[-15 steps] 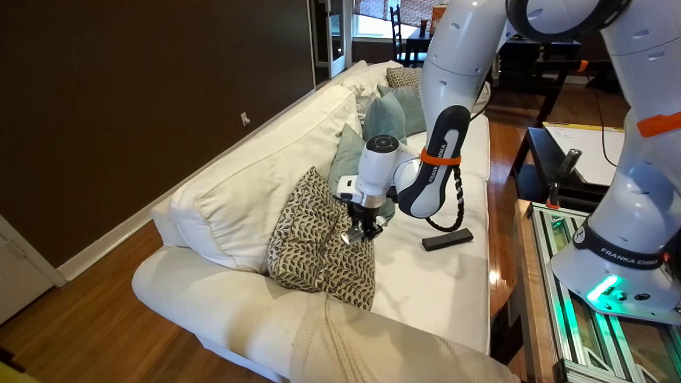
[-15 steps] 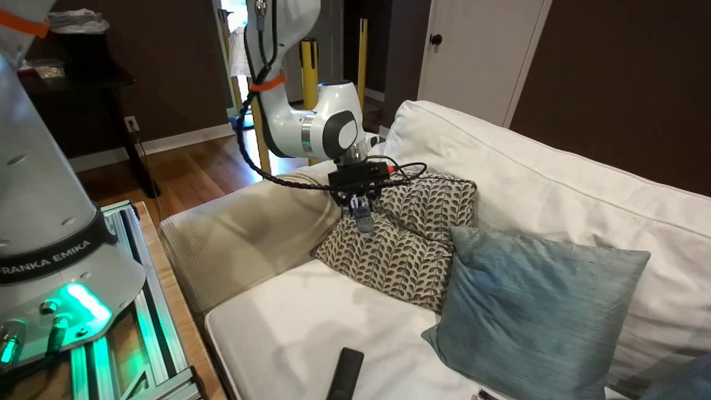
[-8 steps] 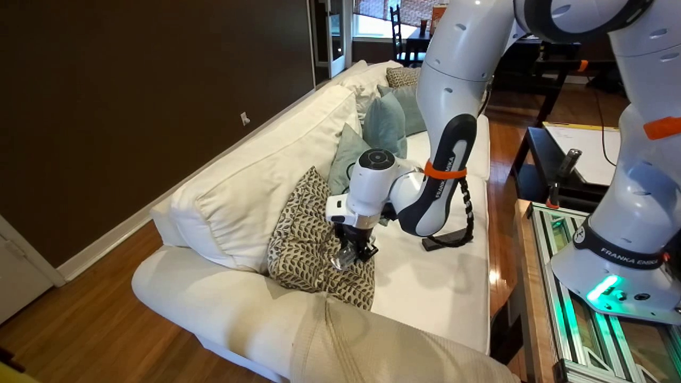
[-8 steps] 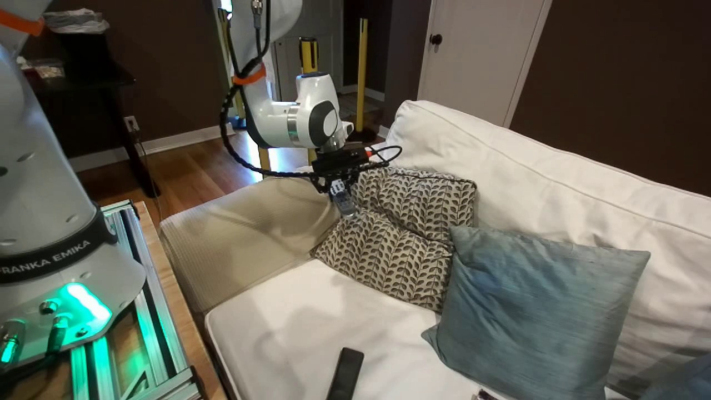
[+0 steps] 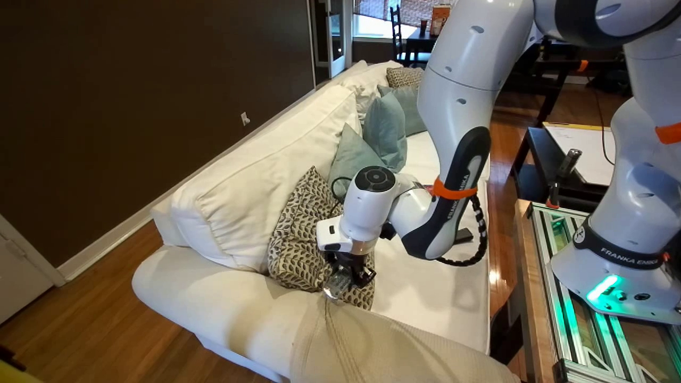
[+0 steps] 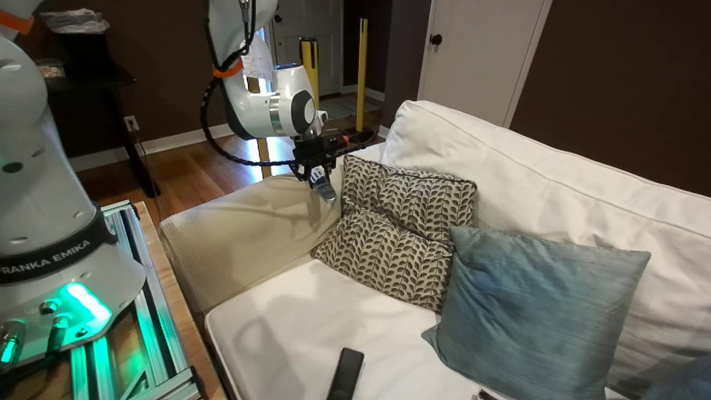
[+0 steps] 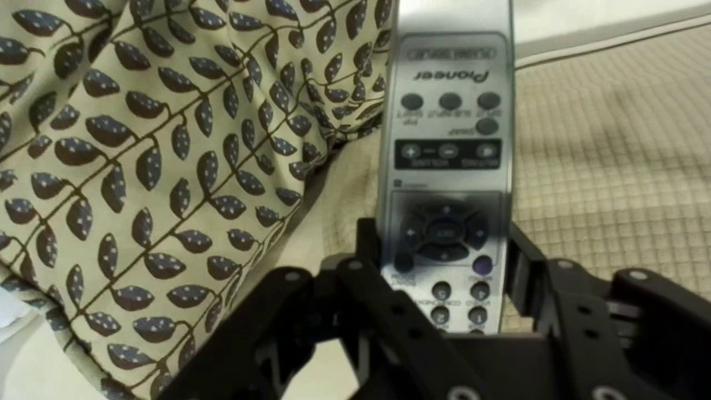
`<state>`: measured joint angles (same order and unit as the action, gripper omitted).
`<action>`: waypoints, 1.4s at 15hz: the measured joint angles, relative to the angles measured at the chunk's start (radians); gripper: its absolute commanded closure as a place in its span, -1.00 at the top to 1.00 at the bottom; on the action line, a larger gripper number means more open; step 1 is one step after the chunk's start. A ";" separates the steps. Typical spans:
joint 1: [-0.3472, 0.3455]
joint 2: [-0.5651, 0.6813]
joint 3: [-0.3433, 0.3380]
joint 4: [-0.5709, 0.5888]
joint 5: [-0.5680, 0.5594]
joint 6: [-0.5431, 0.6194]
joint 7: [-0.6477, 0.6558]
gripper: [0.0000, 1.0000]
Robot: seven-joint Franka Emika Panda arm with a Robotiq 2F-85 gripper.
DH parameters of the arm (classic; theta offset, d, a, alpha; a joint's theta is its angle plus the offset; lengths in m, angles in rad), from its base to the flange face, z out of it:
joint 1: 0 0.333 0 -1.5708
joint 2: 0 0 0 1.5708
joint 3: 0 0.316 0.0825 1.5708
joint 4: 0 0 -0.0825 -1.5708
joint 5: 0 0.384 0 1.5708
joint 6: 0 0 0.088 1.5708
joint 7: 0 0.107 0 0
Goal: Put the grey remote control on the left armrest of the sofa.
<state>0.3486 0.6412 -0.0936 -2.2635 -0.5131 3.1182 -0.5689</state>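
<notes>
End effector [image 7: 445,250] pinches the grey remote control [image 7: 449,178] by its sides. In an exterior view, the remote has moved since a second ago from before the patterned cushion [image 6: 397,233] to before the left armrest [image 6: 250,239]; contact cannot be told.

In an exterior view, the end effector [image 6: 315,173] has moved toward the left armrest [image 6: 239,239], carrying the grey remote control [image 6: 324,189] clear of the patterned cushion [image 6: 397,236] and baring its upper corner; in an exterior view, the arm [image 5: 458,106] now hides more of the black remote [image 5: 464,235].
</notes>
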 measured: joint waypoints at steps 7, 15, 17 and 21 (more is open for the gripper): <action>-0.009 0.001 -0.002 0.001 0.000 0.000 0.000 0.08; -0.013 0.001 0.030 0.027 -0.001 0.000 0.002 -0.42; -0.026 0.002 0.064 0.044 -0.001 -0.001 0.004 -0.42; -0.091 0.007 0.173 0.069 0.003 -0.033 0.004 -0.42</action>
<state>0.2573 0.6482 0.0796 -2.1942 -0.5101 3.0856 -0.5648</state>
